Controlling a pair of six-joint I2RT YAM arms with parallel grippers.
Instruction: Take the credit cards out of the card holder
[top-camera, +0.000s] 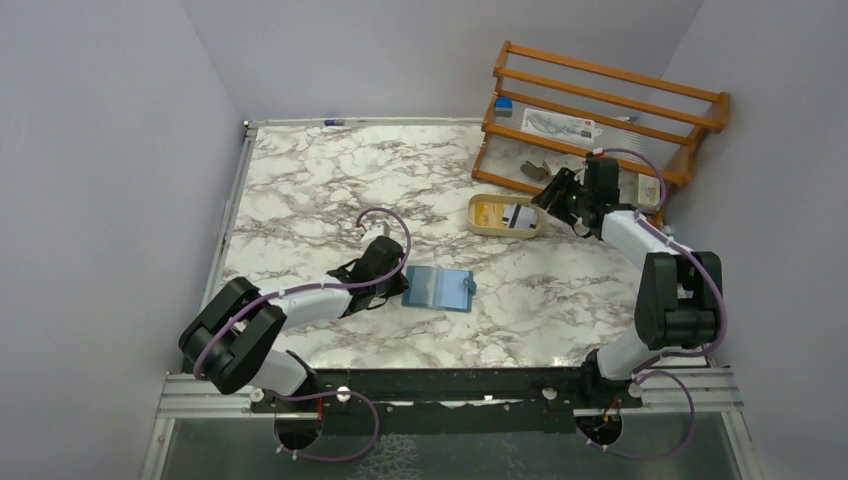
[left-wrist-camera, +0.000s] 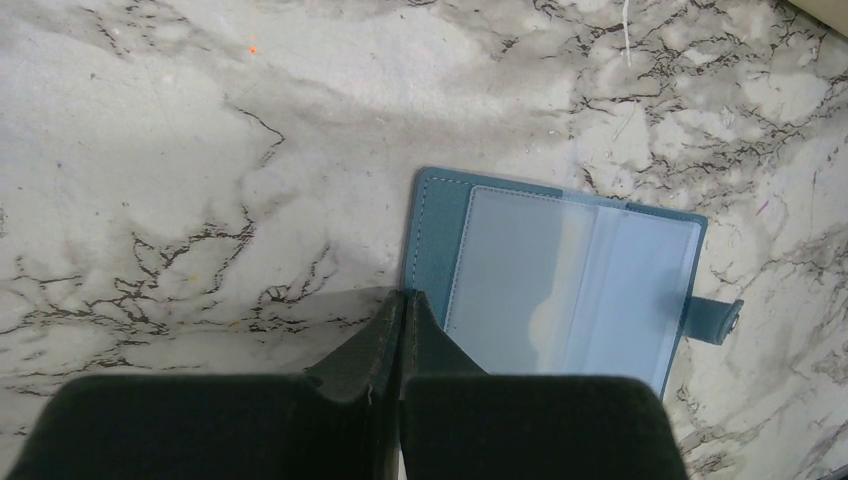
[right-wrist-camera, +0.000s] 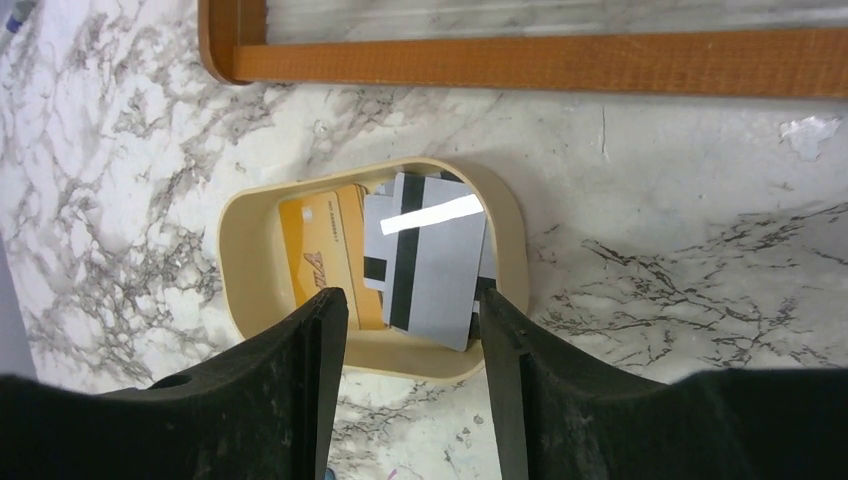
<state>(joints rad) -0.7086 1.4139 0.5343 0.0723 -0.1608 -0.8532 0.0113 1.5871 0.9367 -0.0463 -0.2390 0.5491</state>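
The teal card holder (top-camera: 438, 288) lies open on the marble table, pale blue inside, tab at its right; it also shows in the left wrist view (left-wrist-camera: 560, 285). My left gripper (top-camera: 398, 284) is shut, its tips (left-wrist-camera: 406, 297) at the holder's left edge. A yellow-orange card (right-wrist-camera: 325, 255) and a whitish card (right-wrist-camera: 430, 255) with a black stripe lie in the tan oval tray (right-wrist-camera: 505, 215), which also shows in the top view (top-camera: 480, 228). My right gripper (right-wrist-camera: 410, 305) is open and empty above the tray's back right corner; it shows in the top view (top-camera: 553, 195) too.
A wooden rack (top-camera: 600, 110) with small items stands at the back right, its frame (right-wrist-camera: 520, 60) just beyond the tray. Grey walls enclose the table on the left, back and right.
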